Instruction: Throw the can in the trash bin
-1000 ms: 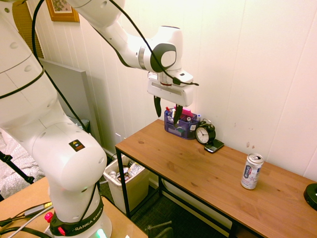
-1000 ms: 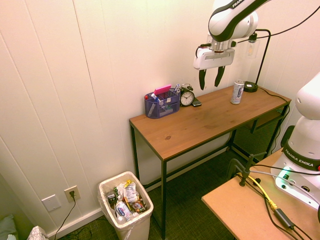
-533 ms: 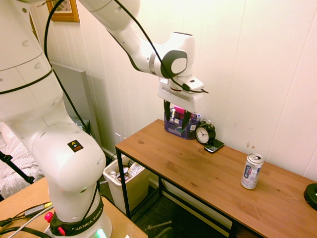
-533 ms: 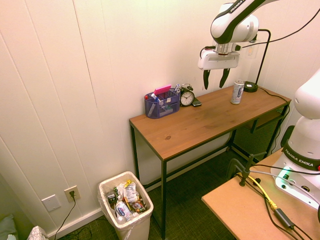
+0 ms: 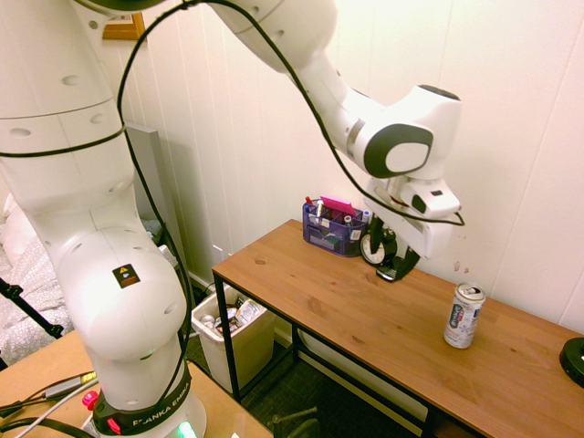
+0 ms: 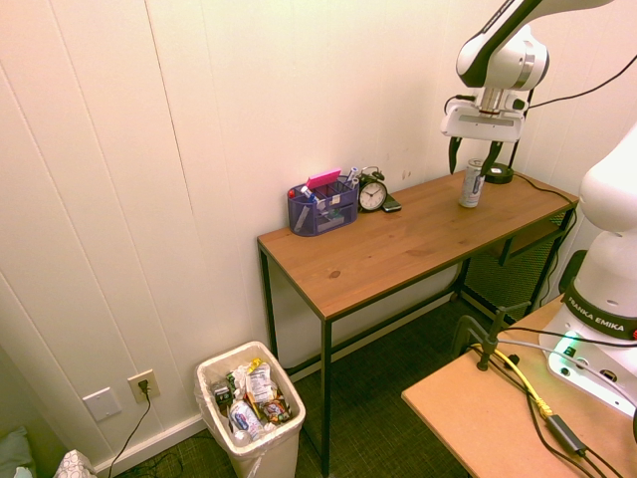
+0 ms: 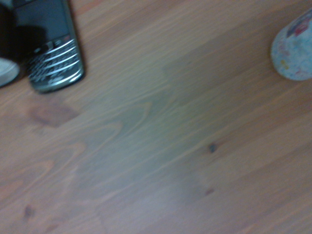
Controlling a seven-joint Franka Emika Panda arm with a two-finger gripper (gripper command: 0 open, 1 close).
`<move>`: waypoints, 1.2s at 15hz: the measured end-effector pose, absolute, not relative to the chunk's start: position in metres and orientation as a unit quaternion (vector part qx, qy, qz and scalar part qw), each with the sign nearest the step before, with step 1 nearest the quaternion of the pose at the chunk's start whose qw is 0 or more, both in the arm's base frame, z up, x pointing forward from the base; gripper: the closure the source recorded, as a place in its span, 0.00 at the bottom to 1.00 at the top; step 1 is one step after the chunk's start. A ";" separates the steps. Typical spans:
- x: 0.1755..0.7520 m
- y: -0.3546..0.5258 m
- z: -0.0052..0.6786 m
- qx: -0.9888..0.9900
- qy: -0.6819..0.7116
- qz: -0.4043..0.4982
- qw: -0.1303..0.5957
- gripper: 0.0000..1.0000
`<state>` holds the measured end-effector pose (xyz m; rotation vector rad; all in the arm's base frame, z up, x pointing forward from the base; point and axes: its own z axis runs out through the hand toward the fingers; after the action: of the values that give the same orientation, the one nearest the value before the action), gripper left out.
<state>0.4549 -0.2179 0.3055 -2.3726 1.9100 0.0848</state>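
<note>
Silver can (image 5: 464, 316) stands upright on the wooden desk (image 5: 347, 310), far end from the trash bin (image 6: 249, 410) on the floor. Gripper (image 6: 482, 159) hangs over the desk between the phone and the can, fingers spread, empty.

bench (image 6: 398, 249): wooden top, black metal frame, against white panelled wall | organiser (image 6: 320, 207): translucent blue-purple, far left of bench, pink item on top | alarm clock (image 6: 373, 193): black, just right of organiser | phone (image 7: 48, 46): keypad handset, flat on bench beside clock | wall outlet (image 6: 143, 384): low, left of bench
</note>
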 end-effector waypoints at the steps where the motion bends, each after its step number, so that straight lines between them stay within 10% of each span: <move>1: 0.466 -0.229 0.293 -0.770 0.636 0.032 0.045 0.00; 15: 0.514 -0.308 0.251 -0.684 0.727 -0.046 -0.021 0.00; 16: 0.514 -0.311 0.247 -0.683 0.728 -0.049 -0.024 1.00; 18: 0.516 -0.312 0.244 -0.683 0.728 -0.052 -0.025 1.00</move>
<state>0.5159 -0.3122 0.2444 -2.1811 2.3241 -0.1657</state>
